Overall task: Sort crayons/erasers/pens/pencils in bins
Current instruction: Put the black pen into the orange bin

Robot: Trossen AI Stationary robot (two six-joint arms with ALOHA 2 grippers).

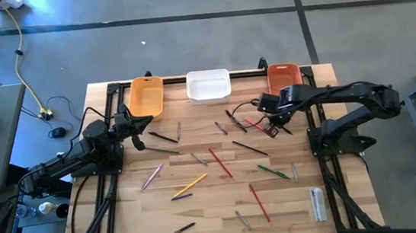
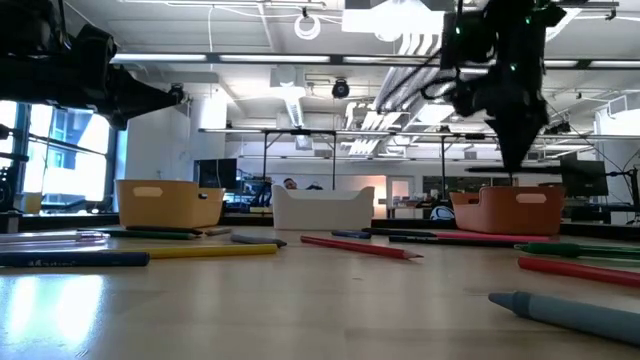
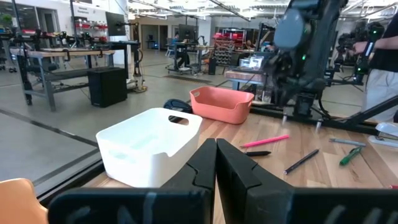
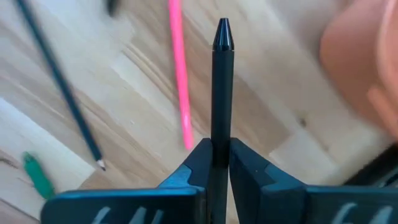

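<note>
My right gripper is shut on a black pen above the table, just near of the red-orange bin; that bin also shows in the right wrist view. A pink pencil and a dark pencil lie on the wood below. The white bin and yellow-orange bin stand along the far edge. My left gripper is shut and empty, raised near the yellow-orange bin, facing the white bin. My right gripper pinches the pen's barrel between its two fingers. The pen lies level, crosswise to the fingers at their ends, its pointed tip forward. It is lifted clear of the table.
Pencils, pens and crayons lie scattered over the wooden table: a red pencil, a yellow pencil, a black pen, a whitish oblong item near right. A person stands beyond the table.
</note>
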